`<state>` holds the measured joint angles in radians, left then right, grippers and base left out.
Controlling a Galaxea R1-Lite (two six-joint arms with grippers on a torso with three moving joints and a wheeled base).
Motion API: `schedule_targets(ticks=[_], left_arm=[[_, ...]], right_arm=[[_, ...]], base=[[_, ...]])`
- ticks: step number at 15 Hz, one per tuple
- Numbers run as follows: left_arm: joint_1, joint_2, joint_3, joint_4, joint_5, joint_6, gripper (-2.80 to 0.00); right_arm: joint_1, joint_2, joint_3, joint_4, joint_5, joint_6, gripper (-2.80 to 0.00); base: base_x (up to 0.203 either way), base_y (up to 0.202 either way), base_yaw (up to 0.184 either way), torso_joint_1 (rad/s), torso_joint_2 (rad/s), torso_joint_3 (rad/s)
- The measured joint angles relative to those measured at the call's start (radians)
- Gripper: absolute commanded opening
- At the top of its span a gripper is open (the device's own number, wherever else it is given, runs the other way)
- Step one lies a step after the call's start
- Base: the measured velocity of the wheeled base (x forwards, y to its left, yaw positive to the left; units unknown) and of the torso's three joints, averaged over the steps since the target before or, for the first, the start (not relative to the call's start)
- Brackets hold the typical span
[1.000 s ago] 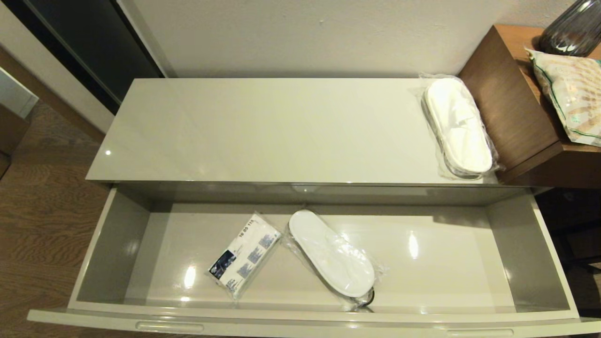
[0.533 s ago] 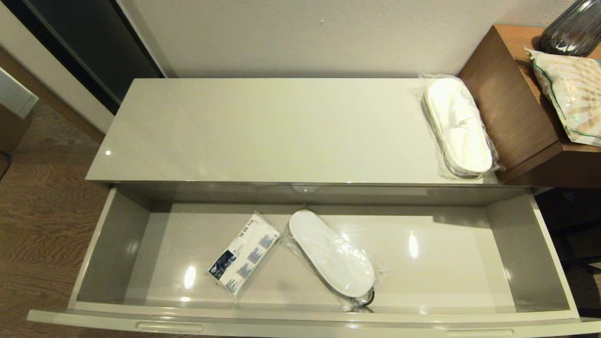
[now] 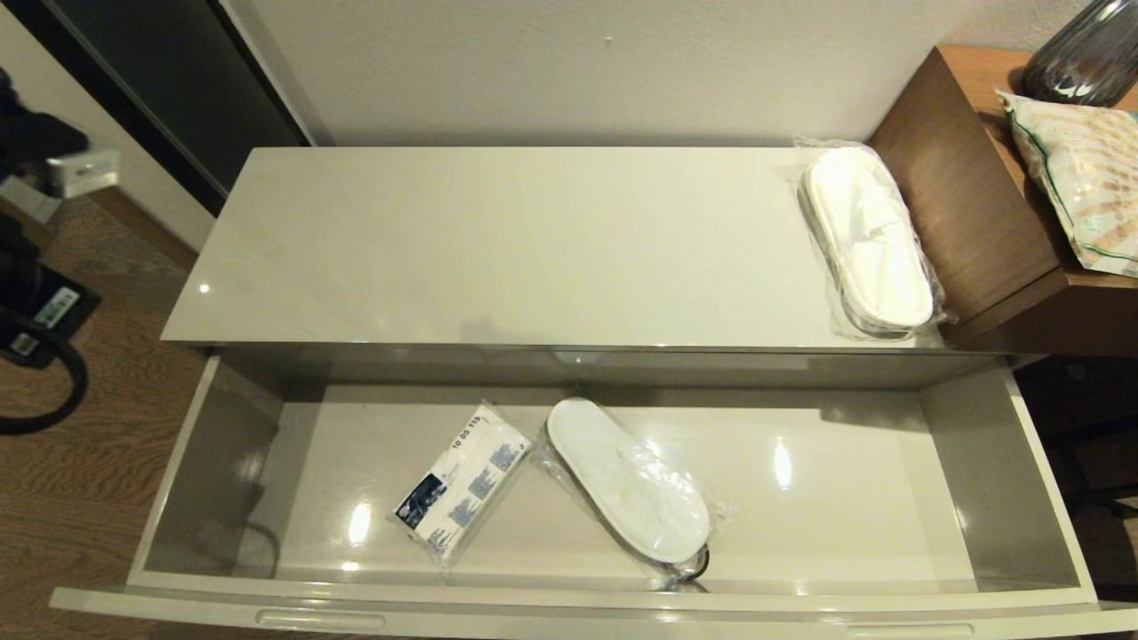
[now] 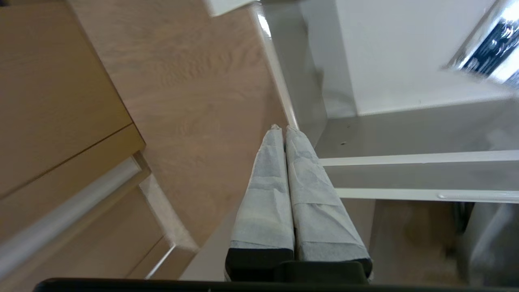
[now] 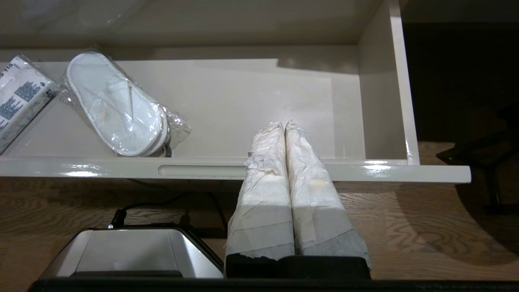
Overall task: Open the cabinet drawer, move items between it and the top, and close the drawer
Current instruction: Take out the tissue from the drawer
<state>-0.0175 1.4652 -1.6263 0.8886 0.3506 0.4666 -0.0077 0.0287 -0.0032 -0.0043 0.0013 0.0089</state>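
The cabinet drawer [image 3: 569, 612] stands pulled fully open below the top [image 3: 498, 249]. Inside it lie a white packet with a dark blue label [image 3: 462, 484] and wrapped white slippers [image 3: 631, 484]. Another wrapped pair of slippers [image 3: 867, 240] rests on the top's right end. My left arm [image 3: 40, 293] shows at the left edge, beside the cabinet. Its gripper [image 4: 282, 128] is shut and empty over the wooden floor by the drawer's left end. My right gripper [image 5: 284, 123] is shut and empty, just in front of the drawer front [image 5: 425, 172], by a finger recess [image 5: 198, 170].
A brown wooden desk [image 3: 978, 204] abuts the cabinet's right end and carries a green-trimmed snack bag [image 3: 1080, 178] and a dark vase [image 3: 1085, 53]. Wooden furniture [image 4: 52, 101] stands to the left. My base [image 5: 129, 251] sits low before the drawer.
My left arm has come into the head view at the left edge, casting a shadow on the drawer's left end. The drawer and the items have not moved.
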Motion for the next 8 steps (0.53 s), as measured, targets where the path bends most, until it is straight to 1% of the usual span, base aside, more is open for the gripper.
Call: schedule_targets(ticks=[1, 2, 4, 5, 6, 8], left_arm=[[-0.003, 0.053, -0.033, 0.020, -0.010, 0.011, -2.80], [-0.010, 0.106, -0.073, 0.066, -0.039, 0.017, -2.80], [-0.036, 0.192, -0.138, 0.206, -0.117, 0.017, -2.80], [-0.049, 0.226, -0.157, 0.261, -0.154, 0.017, 0.00], [-0.064, 0.258, -0.168, 0.295, -0.182, 0.023, 0.00], [-0.101, 0.301, -0.175, 0.341, -0.204, 0.039, 0.00]], right_arm=[[0.000, 0.000, 0.000, 0.000, 0.000, 0.000, -2.80], [0.000, 0.000, 0.000, 0.000, 0.000, 0.000, -2.80], [0.000, 0.000, 0.000, 0.000, 0.000, 0.000, -2.80], [0.000, 0.000, 0.000, 0.000, 0.000, 0.000, -2.80], [0.000, 0.000, 0.000, 0.000, 0.000, 0.000, -2.80], [0.000, 0.000, 0.000, 0.000, 0.000, 0.000, -2.80]], base=[[0.000, 0.000, 0.000, 0.000, 0.00, 0.000], [0.000, 0.000, 0.000, 0.000, 0.00, 0.000], [0.000, 0.000, 0.000, 0.000, 0.00, 0.000], [0.000, 0.000, 0.000, 0.000, 0.00, 0.000], [0.000, 0.000, 0.000, 0.000, 0.00, 0.000], [0.000, 0.000, 0.000, 0.000, 0.00, 0.000]])
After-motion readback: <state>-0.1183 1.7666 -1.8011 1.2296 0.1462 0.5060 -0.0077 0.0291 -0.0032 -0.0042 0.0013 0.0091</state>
